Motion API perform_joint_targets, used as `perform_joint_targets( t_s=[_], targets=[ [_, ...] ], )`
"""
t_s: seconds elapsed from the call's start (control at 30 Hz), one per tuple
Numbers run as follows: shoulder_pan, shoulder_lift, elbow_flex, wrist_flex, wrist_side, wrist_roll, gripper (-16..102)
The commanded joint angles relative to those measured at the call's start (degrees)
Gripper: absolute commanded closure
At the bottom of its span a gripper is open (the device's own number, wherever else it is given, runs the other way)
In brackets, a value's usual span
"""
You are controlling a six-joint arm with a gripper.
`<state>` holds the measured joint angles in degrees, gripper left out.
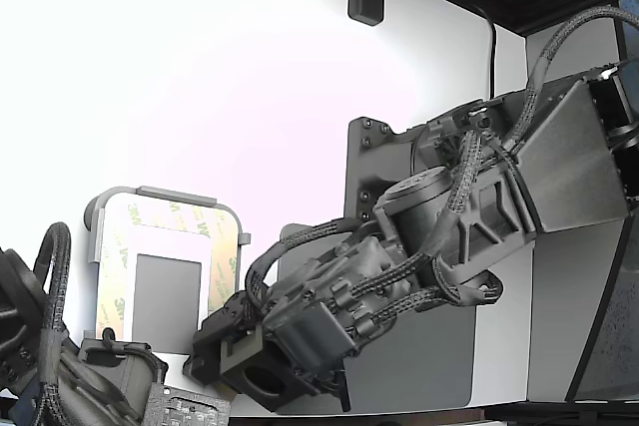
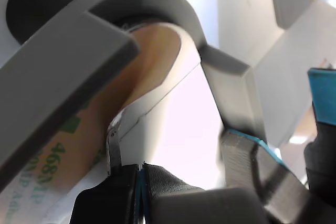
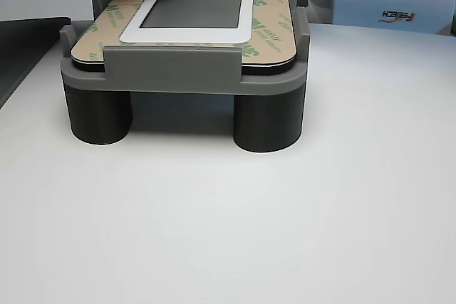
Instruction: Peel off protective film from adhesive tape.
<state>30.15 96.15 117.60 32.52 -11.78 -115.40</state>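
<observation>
We see the gripper point(image 2: 137, 174) low at one corner of the plate point(image 3: 135, 33), its jaws pressed together on what looks like a lifted edge of the film point(image 2: 113, 145); how much film sits between them we cannot tell. The film is peeled up at the gripped corner; the rest still lies flat as a frame over the tape around the grey rectangle point(image 3: 196, 8), on the plate held in the grey fixture point(image 3: 171, 69) on the white bench point(image 3: 228, 211). We judge the main risk to be a thin bite: a pull taken too steeply or too fast could let the liner slip out or tear at the corner, leaving most of it stuck. A pull straight up could also lift the plate from the fixture, since only low walls hold it. The tape might come away with the liner if the adhesive bonds poorly. We count one plate, one fixture, one grey rectangle, one framed run of film, one working arm point(image 1: 399, 246), and part of a second arm point(image 1: 60, 366) at the exterior view's left.
</observation>
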Motion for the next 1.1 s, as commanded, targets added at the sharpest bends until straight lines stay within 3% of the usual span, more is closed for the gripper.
perform_joint_targets(
  t_s=[0.0, 0.27, 0.43, 0.6, 0.73, 0.83, 0.9, 0.97, 1.0, 1.07],
  targets=[
    [-1.14, 1.05, -0.53, 0.44, -0.09, -0.35, 97],
    [-1.85, 1.67, -1.41, 2.02, 0.0, -1.14, 97],
    [-3.6, 4.04, -6.06, 10.02, 0.09, -2.02, 97],
    [-6.59, 13.89, -1.32, 12.04, 1.67, -0.35, 86],
    [-9.32, 25.49, 7.47, 11.51, 3.87, 2.37, 68],
    [-10.02, 33.75, 12.22, 13.62, 7.03, 4.75, 48],
    [-10.02, 37.71, 13.27, 16.08, 9.58, 5.89, 28],
    [-10.02, 39.99, 13.36, 17.84, 12.13, 6.86, -3],
    [-10.02, 40.87, 13.62, 17.75, 13.27, 7.21, -14],
    [-10.02, 42.45, 14.33, 17.49, 15.29, 6.68, -14]
  ],
)
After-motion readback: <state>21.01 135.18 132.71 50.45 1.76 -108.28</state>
